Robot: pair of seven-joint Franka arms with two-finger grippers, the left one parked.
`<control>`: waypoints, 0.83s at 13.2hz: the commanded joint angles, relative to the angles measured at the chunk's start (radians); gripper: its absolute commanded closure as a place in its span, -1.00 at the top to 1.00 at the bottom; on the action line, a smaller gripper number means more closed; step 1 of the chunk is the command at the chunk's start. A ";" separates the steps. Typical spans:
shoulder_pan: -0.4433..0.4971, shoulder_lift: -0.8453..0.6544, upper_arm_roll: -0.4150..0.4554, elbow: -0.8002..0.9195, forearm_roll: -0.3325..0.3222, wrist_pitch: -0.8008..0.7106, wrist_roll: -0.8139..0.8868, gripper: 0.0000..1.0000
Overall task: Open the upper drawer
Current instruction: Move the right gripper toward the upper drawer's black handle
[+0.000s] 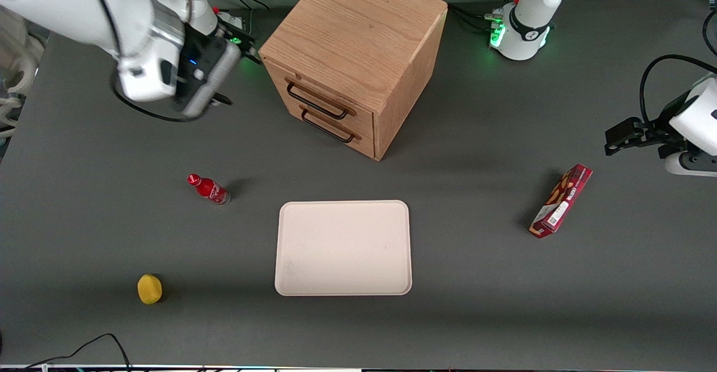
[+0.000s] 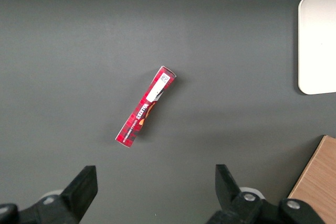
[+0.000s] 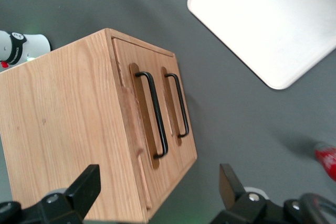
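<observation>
the gripper (image 3: 160, 192) hangs in the air with its fingers spread wide and nothing between them, up beside the wooden cabinet (image 1: 358, 41) at the working arm's end of the table. below and ahead of it is the upper drawer (image 3: 144, 114), shut flush, its black bar handle (image 3: 156, 116) untouched, with the lower drawer (image 3: 178, 106) just past it. this looks like the approach step: the next move calls for dropping toward the cabinet front, lining the fingers across the upper bar, not the lower one, then closing and pulling straight out.
</observation>
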State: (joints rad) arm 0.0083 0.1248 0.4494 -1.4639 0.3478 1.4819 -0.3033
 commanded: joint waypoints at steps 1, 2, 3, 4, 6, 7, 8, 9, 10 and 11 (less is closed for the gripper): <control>0.001 0.058 0.031 -0.013 0.013 0.038 0.036 1.00; 0.001 0.056 0.044 -0.050 0.008 0.063 0.044 1.00; -0.001 0.053 0.048 -0.091 0.008 0.096 0.044 1.00; 0.001 0.047 0.051 -0.126 0.007 0.122 0.046 1.00; 0.007 0.035 0.086 -0.202 -0.016 0.194 0.064 1.00; 0.009 0.033 0.097 -0.234 -0.032 0.234 0.065 1.00; 0.009 0.033 0.113 -0.271 -0.039 0.274 0.069 1.00; 0.007 0.030 0.123 -0.298 -0.049 0.302 0.069 1.00; 0.009 0.030 0.126 -0.321 -0.078 0.326 0.069 1.00; 0.007 0.030 0.130 -0.340 -0.093 0.343 0.064 1.00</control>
State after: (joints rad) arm 0.0196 0.1915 0.5745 -1.7404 0.2896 1.7785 -0.2519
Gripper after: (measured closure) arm 0.000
